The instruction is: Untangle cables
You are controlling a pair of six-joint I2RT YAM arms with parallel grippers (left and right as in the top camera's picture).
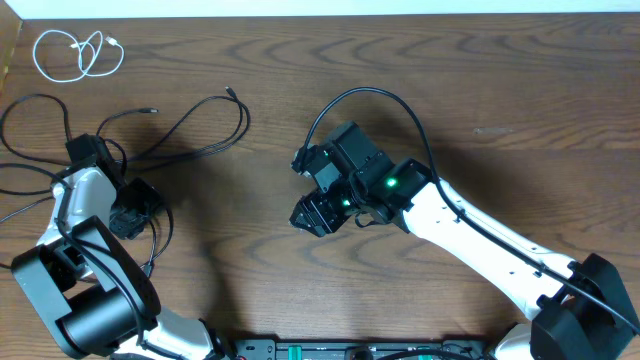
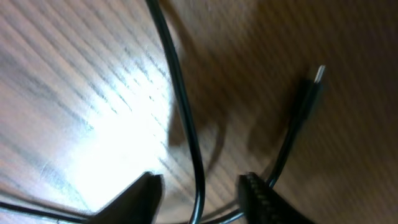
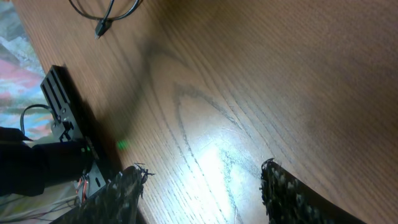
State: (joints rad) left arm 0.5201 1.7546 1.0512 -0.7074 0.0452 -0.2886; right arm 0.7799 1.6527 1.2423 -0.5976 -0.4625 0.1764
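Jaws of the left gripper (image 2: 198, 194) were spread, nothing pinched. A black cable (image 2: 184, 106) ran through the gap between the fingertips (image 2: 260, 198) and touched neither, as far as the blurred left wrist view showed. A second black cable (image 2: 287, 146) passed just beside the right-hand fingertip in that view. It ended in a small plug (image 2: 311, 87) with a metal tip, lying flat on the wood. A bright glare patch sat on the table (image 2: 74, 93) left of the first cable.

Jaws of the right gripper (image 3: 202, 186) were spread too, with bare wood between them and nothing held. At the top of the right wrist view a black cable loop (image 3: 118, 12) and its plug end (image 3: 99, 28) lay on the table, well apart from that gripper.

From overhead, the left gripper was at the left side of the table, over the black cables (image 1: 190, 140). These lay in loose overlapping loops from the left edge toward the middle. The white cable (image 1: 75, 52) lay coiled alone in the far left corner, apart from the black ones. The right gripper was near the table centre, well apart from every cable. The thick black wire (image 1: 400, 100) arching over it was fixed to the right arm (image 1: 480, 230).
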